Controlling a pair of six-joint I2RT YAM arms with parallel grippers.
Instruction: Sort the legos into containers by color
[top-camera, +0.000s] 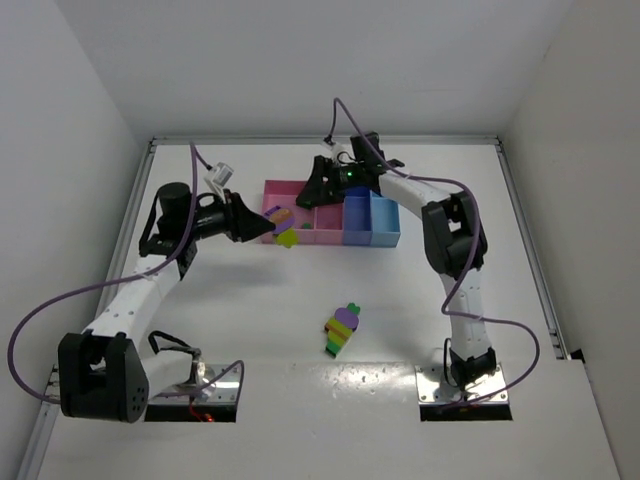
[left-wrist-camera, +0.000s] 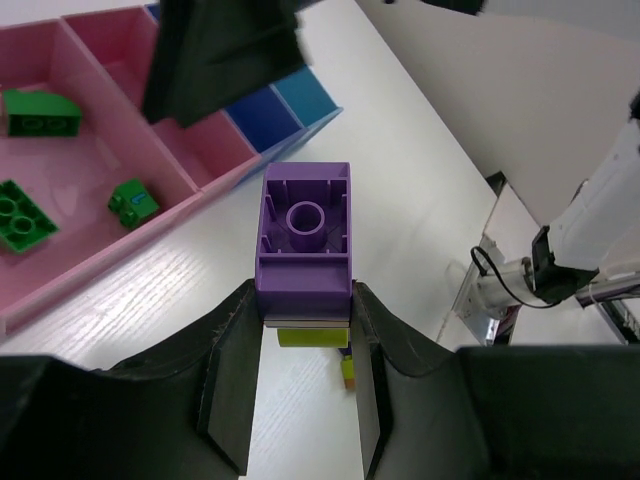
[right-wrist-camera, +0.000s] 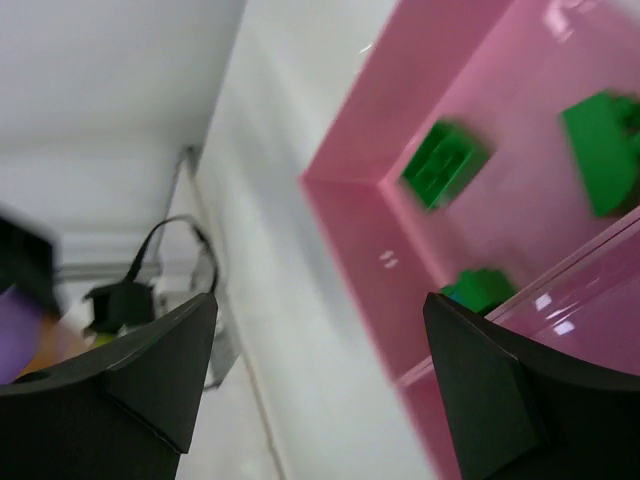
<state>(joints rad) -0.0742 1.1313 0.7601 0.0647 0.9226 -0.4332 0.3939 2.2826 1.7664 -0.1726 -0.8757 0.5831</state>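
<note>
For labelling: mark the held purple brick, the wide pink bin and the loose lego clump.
Purple brick (left-wrist-camera: 304, 235): left wrist view, hollow underside.
Wide pink bin (left-wrist-camera: 85, 165): left wrist view, floor between the green bricks.
Lego clump (top-camera: 342, 329): top external view, middle.

The right gripper (top-camera: 318, 195) hangs spread over the 2 pink bins (top-camera: 300, 238), barring entry from above. The left gripper (top-camera: 270, 225), clamping a purple brick (left-wrist-camera: 305, 240), crowds their near-left corner. The 2 blue bins (top-camera: 372, 240) stand uncovered, and bare table (top-camera: 250, 300) lies open before them.

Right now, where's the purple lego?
Left wrist view, centre: the purple lego is gripped in the left claw, with a yellow-green piece stuck to it, just outside the near wall of the wide pink bin.
</note>
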